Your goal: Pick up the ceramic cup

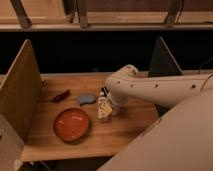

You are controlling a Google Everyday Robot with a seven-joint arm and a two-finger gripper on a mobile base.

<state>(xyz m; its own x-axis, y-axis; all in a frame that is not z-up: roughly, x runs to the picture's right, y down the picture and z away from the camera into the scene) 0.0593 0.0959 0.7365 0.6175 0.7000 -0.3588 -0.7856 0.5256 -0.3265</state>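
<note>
My white arm reaches in from the right over the wooden table (125, 131). My gripper (106, 98) points down at the table's middle, right above and behind a slim white bottle (103, 110) with a label. The ceramic cup does not show in this view; it is hidden, perhaps behind the arm or gripper. Nothing can be seen held in the gripper.
A wide orange-red dish (71, 124) lies front left of the bottle. A blue-grey object (86, 98) and a small dark red object (61, 95) lie behind it. Upright wooden panels stand at the left (20, 90) and back right (162, 57).
</note>
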